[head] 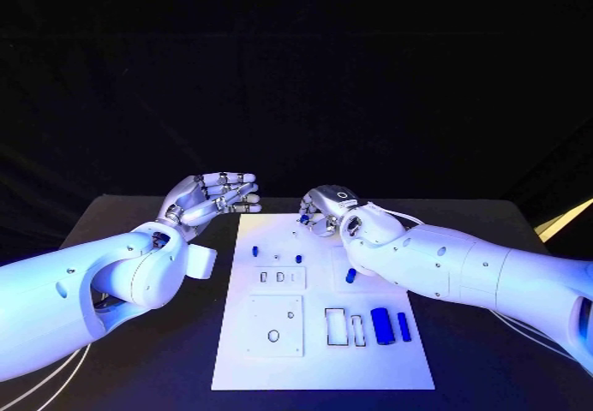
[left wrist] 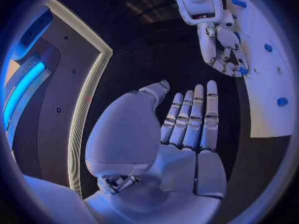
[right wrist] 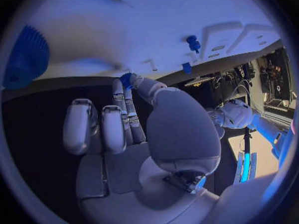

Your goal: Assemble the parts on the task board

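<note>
On the matte black tabletop [head: 148,377] lies the flat white rectangular task board [head: 324,368], a smooth plate whose long sides run from the near edge toward the far edge. Nearest on it, toward its right side, two smooth blue cylindrical parts lie side by side, a thick one [head: 383,325] and a thin one [head: 404,326], just right of two narrow upright rectangular outlines [head: 336,325]; to their left is a square recessed panel with small holes [head: 274,325]. Farther along, another small blue rounded part [head: 351,275] lies near the board's right side, close against the right forearm, with a smaller slotted panel [head: 280,276] to its left. Beyond these, two short blue peg parts, one [head: 256,251] and the other [head: 299,256], stand in the board near its far left. At the board's far edge the silver jointed right hand [head: 332,210] hangs with its fingers turned down; the right wrist view shows a small blue part [right wrist: 126,78] pinched between the thumb and a fingertip, at the board's edge. The silver left hand [head: 217,195] hovers off the board's far left corner, above the bare tabletop, palm turned sideways, fingers straight and close together, holding nothing, well apart from every blue part.
</note>
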